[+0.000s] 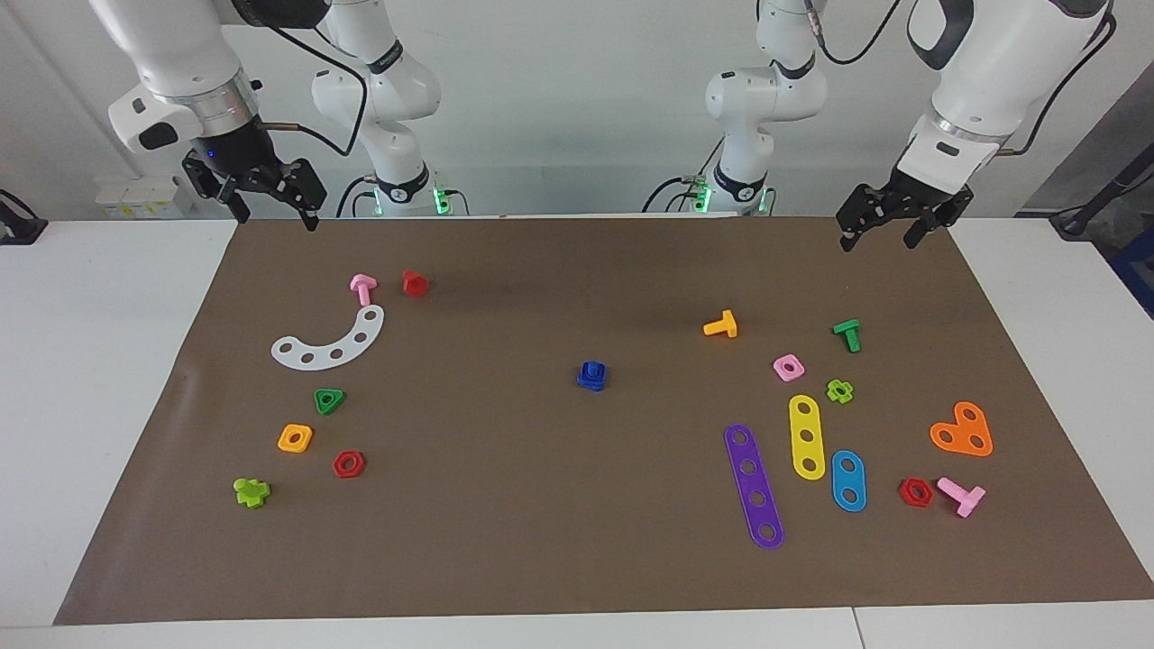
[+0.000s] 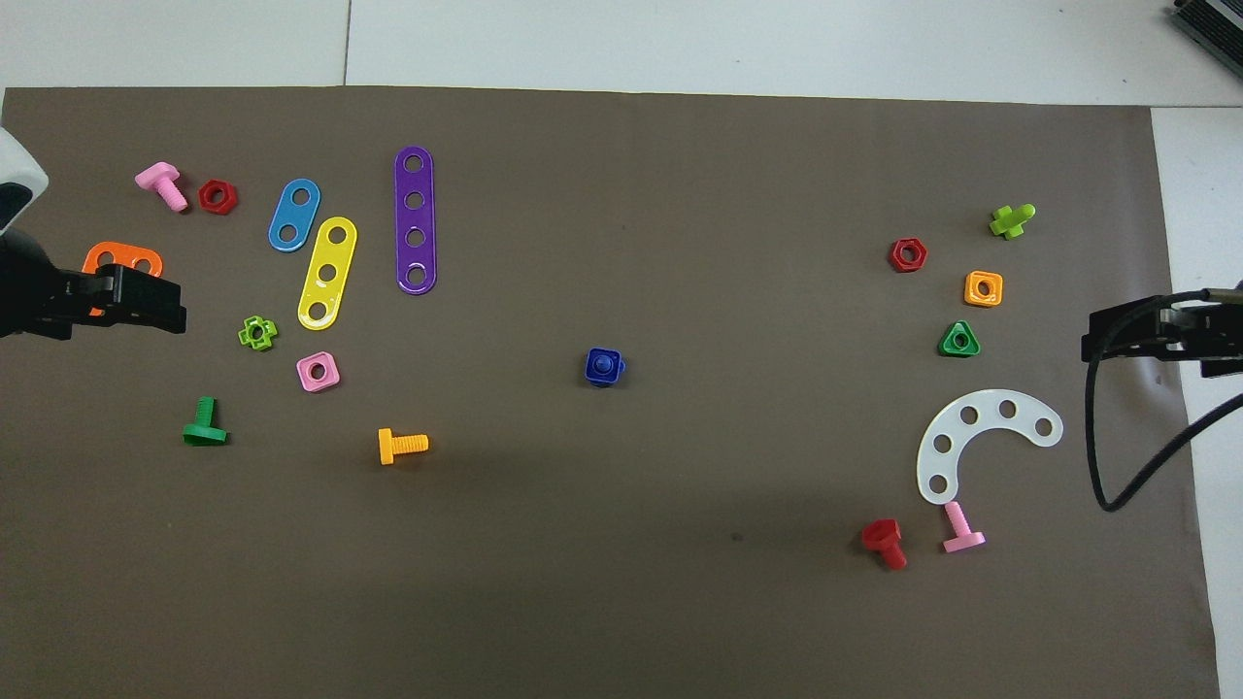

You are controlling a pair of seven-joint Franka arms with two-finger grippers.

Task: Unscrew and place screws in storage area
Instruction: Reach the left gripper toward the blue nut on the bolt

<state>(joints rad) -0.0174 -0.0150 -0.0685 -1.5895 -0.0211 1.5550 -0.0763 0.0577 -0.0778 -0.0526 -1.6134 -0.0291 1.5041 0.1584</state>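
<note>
The dark-blue screw [image 1: 591, 375] stands in its blue square nut in the middle of the brown mat; it also shows in the overhead view [image 2: 604, 367]. No gripper touches it. Loose coloured nuts, bolts and strips lie grouped on the mat toward the left arm's end [image 1: 902, 397] [image 2: 223, 262] and toward the right arm's end [image 1: 261, 406]. My left gripper [image 1: 879, 242] [image 2: 146, 296] hangs open and empty above the middle of the mat's edge at the left arm's end. My right gripper [image 1: 278, 219] [image 2: 1117, 340] hangs open and empty above the middle of the mat's edge at the right arm's end.
Toward the left arm's end lie purple [image 1: 755, 486], yellow and blue strips, an orange heart plate [image 1: 962, 430], an orange bolt [image 1: 721, 325], a green bolt and a pink bolt. Toward the right arm's end lie a white curved strip [image 1: 329, 342], a pink bolt and several nuts.
</note>
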